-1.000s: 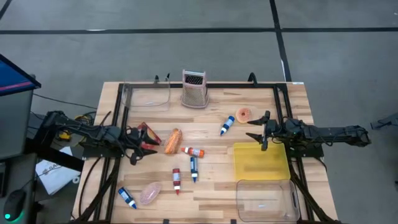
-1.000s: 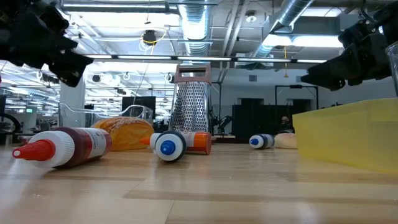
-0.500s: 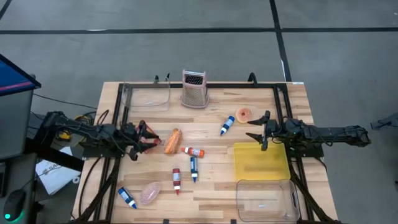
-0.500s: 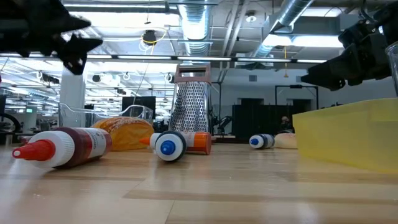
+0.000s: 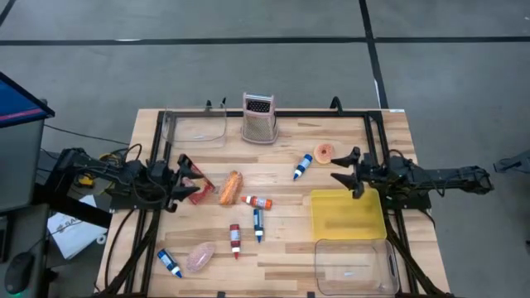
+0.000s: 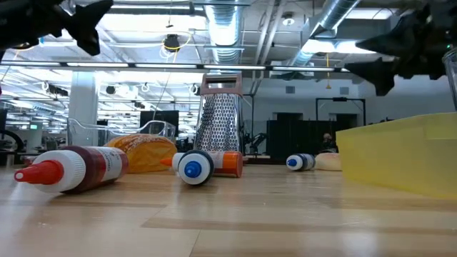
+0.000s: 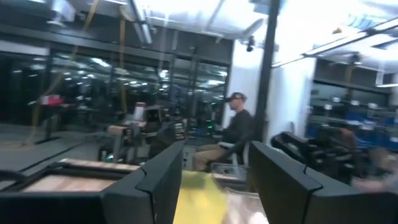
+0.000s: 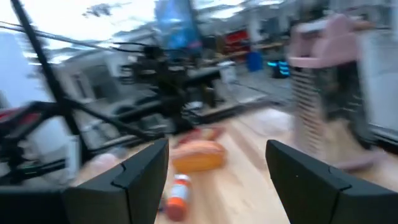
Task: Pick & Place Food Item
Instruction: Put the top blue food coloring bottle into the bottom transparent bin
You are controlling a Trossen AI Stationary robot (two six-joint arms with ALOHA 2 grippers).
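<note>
An orange bread roll (image 5: 230, 187) lies on its side left of the table's middle, with a red packet (image 5: 199, 184) beside it. A pink food piece (image 5: 199, 257) sits near the front edge and a donut (image 5: 325, 152) right of centre. My left gripper (image 5: 180, 179) hangs open above the table just left of the red packet, touching nothing; its wrist view looks level into the room (image 7: 214, 162). My right gripper (image 5: 346, 170) is open in the air between the donut and the yellow tray (image 5: 348, 217), facing the roll (image 8: 199, 155).
Several small bottles (image 5: 257, 222) lie scattered around the middle and front left. A metal grater (image 5: 259, 118) stands at the far edge beside a clear container (image 5: 197, 128). Another clear container (image 5: 354, 266) sits at the front right, near side of the yellow tray. A person sits in the room beyond.
My left gripper has risen, drawn back slightly toward the table's left edge and tipped up toward level. My right gripper has lifted and rolled about its wrist above the same spot. Nothing on the table has moved.
</note>
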